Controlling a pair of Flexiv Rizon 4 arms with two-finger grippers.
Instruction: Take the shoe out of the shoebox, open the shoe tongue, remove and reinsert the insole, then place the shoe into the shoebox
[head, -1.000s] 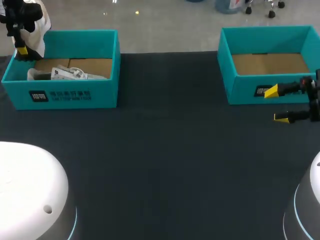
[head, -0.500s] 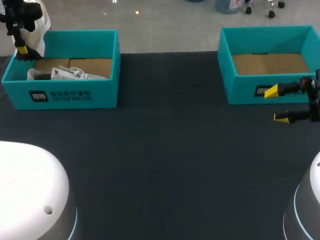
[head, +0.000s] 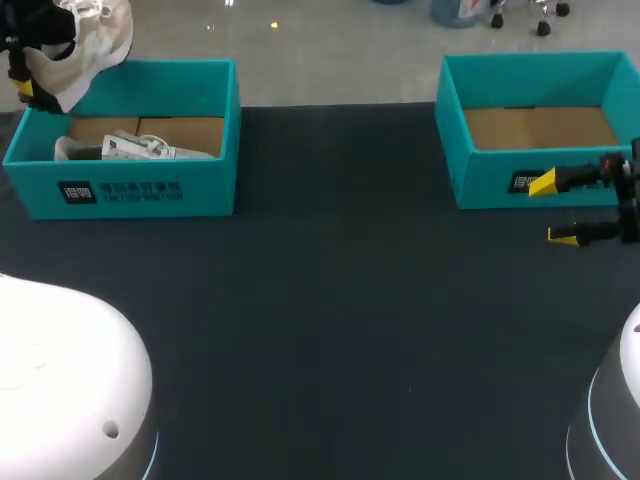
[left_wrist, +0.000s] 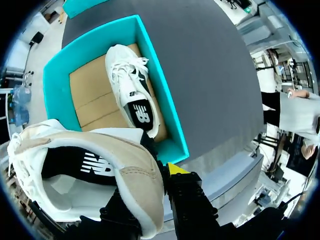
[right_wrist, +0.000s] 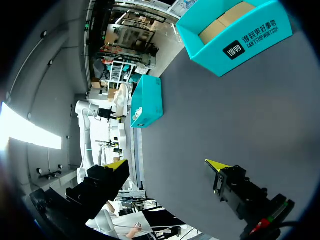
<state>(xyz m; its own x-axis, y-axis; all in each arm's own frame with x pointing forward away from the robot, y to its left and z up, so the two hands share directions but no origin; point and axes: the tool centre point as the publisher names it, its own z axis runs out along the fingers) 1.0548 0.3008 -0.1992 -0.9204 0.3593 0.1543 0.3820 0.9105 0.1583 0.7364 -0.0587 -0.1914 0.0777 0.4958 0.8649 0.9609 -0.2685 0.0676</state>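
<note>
My left gripper hangs above the back left corner of the left teal shoebox, shut on a white and beige shoe. In the left wrist view the shoe fills the space by the gripper, whose fingers pinch the shoe's wall near the heel. A second white shoe lies in the box below; the head view also shows that second shoe. My right gripper stands open and holds nothing, in front of the right shoebox. The right wrist view shows that gripper over bare table.
The right shoebox shows only its cardboard bottom. A dark table surface stretches between and in front of the two boxes. White rounded parts of my arms sit at the near corners.
My left gripper has lifted the shoe higher above the left box and tilted it. The right arm has not moved.
</note>
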